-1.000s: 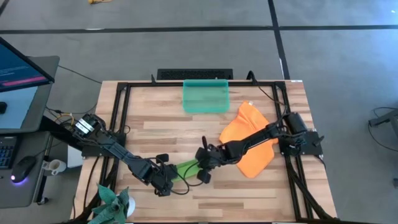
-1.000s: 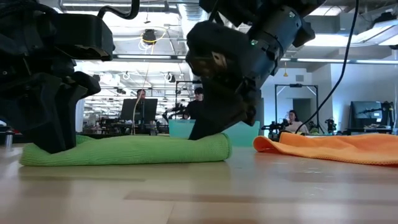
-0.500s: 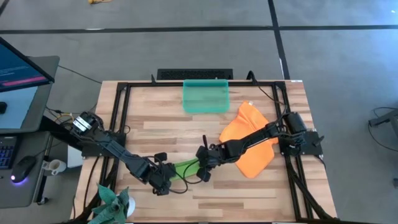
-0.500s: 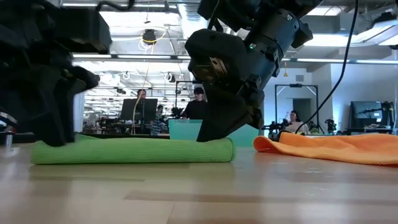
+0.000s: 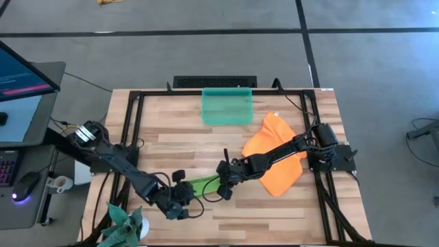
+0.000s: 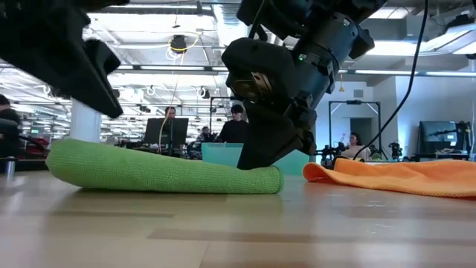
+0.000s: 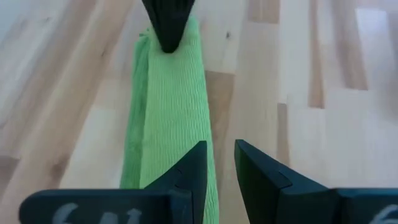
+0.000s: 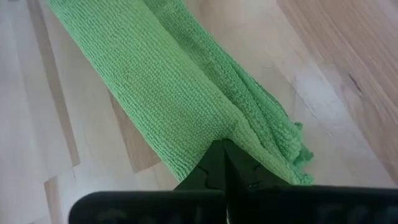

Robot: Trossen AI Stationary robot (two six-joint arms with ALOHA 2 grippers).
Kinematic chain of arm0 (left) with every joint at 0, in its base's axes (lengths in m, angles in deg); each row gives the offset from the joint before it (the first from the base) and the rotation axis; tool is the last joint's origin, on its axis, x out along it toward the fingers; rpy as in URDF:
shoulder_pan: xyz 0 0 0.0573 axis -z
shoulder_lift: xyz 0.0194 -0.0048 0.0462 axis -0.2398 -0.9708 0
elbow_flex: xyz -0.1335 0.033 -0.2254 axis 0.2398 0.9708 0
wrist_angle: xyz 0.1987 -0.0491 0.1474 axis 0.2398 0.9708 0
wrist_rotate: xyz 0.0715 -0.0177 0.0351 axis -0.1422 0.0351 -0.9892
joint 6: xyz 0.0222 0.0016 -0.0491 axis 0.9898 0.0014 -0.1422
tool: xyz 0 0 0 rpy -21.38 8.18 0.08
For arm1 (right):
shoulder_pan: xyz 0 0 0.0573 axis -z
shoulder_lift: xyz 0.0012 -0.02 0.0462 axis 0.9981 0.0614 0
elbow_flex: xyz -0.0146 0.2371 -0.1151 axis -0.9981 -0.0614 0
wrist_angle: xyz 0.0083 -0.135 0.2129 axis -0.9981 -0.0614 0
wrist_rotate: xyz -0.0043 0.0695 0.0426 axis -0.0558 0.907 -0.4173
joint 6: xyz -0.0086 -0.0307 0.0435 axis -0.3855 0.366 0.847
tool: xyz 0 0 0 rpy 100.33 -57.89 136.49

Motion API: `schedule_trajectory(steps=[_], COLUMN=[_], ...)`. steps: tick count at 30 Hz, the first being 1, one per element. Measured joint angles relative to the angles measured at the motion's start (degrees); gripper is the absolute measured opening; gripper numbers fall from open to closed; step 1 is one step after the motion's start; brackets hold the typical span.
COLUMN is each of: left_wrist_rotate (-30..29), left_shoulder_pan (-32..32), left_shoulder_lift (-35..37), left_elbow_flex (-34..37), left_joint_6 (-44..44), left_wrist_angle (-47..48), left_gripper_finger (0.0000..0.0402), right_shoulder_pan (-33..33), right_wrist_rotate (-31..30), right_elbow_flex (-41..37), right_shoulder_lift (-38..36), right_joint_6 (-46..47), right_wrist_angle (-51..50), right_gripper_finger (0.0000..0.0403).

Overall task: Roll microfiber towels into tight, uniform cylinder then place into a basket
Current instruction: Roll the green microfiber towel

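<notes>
Green towel (image 5: 204, 184) lies on the desk (image 5: 288, 213) near its front edge, already folded or rolled into a long narrow strip. Orange towel (image 5: 274, 154) lies flat and loose to the right, under the right arm, not yet worked. Basket (image 5: 227, 106) sits at the far edge, well apart from both, nothing seen in it.

Right hand (image 5: 224, 184): fingers pinched fully together on one end of the green strip. Its wrist view shows the tips closed on the cloth edge, and in the low view that end is pressed down to the wood.

Left hand (image 5: 175, 204): above the opposite end, fingers a narrow way apart. In its wrist view the two fingers (image 7: 189, 177) stand over the strip with a gap between them. They do not clamp cloth. In the low view this end sits slightly raised off the desk.

Judgement: the step looks like holding the green roll at its right end while the left hand is lifted clear. To do it well:
- keep the right pinch fixed as an anchor
- take a full grip across all layers on the left end, not just the top fold
- keep light tension along the strip so the layers do not slacken or fan out
- keep both ends level for an even cylinder
</notes>
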Motion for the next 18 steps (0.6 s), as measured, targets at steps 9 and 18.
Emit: schedule_trajectory(steps=[9,18], left_wrist_rotate=[-0.26,1.74], left_shoulder_pan=[-3.70,-3.29], left_shoulder_lift=[-5.88,-8.46], left_elbow_flex=[0.54,0.29], left_joint_6=[-2.26,-9.14], left_wrist_angle=[-1.72,3.95], left_gripper_finger=[0.0075,0.0075], right_shoulder_pan=[0.00,0.02], right_wrist_rotate=[-0.20,-0.21], right_elbow_flex=[0.01,0.02], right_shoulder_lift=[0.04,0.17], right_joint_6=[-0.02,0.89], right_wrist_angle=[0.14,0.21], right_gripper_finger=[0.0008,0.0008])
